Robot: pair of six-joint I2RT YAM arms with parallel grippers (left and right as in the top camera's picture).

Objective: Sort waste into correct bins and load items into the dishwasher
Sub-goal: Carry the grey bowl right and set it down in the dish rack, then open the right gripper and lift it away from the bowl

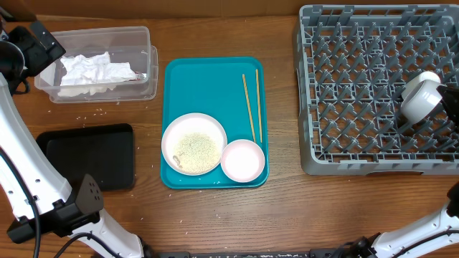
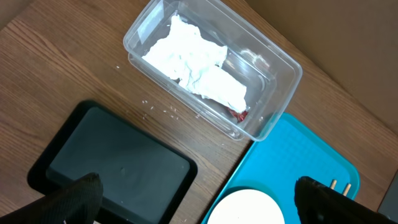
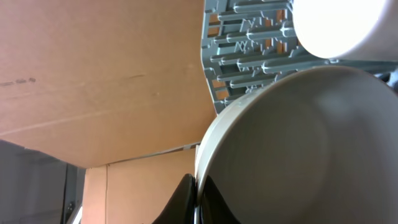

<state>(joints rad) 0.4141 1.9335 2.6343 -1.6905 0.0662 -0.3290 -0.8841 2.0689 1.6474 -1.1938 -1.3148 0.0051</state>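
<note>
Bowl is being pinched by its rim in the closed right gripper over the dishwasher rack at the overhead's right edge, likely wanting a tilt between pegs clear of the cup before release; left gripper is hanging wide open.

Napkins in clear tub

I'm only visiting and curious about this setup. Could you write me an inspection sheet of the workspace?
Surface: wooden table, loose rice grains beside clear tub.
Job's things: napkins, red wrapper in tub; black tray empty; large plate with rice, small plate, chopsticks on teal tray.
Clutter: nothing seen.
Grippers: left gripper open; right gripper shut on bowl at dish rack.
Cables: black cable beside left arm.
Surroundings: cardboard panels.
</note>
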